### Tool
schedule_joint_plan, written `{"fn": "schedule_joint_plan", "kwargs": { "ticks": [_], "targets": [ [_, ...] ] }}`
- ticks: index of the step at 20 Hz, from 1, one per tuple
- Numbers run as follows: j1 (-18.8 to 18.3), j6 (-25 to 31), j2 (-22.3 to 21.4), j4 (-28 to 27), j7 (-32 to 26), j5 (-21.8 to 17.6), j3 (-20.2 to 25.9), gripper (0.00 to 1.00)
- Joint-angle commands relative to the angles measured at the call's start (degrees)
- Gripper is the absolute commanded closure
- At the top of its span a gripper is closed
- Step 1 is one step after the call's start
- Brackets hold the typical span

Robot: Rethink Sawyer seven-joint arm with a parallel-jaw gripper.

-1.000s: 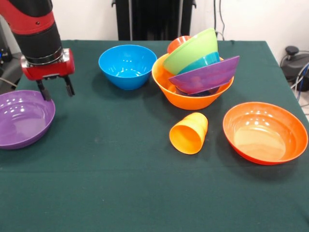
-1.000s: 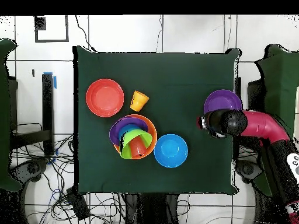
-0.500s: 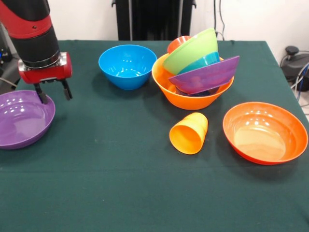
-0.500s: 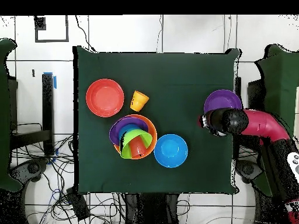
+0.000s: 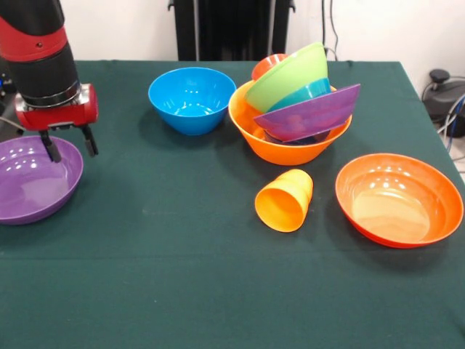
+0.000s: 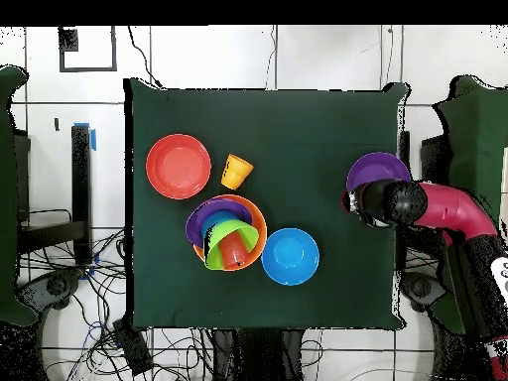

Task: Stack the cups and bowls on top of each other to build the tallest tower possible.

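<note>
The gripper, jaws open and empty, hangs over the far rim of the purple bowl at the table's edge, the bowl's hollow lying just below and nearer the camera.

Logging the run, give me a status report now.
Gripper open, empty, above purple bowl's rim. Tower standing, bowls tilted. Yellow-orange cup on its side. Nothing blocking.

Even, bright overhead light; soft glare on the red-orange bowl, faint shadows, sharp focus
</note>
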Motion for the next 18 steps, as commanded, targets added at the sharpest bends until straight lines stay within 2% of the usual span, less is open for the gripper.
{"fn": "schedule_joint_plan", "kwargs": {
  "ticks": [1,18],
  "targets": [
    [1.1,2.0,3.2,-4.2,-20.8,-4.8,-0.1,0.00],
    [0.1,-1.3,8.9,-7.0,-23.4,-6.4,0.0,0.00]
  ]
}}
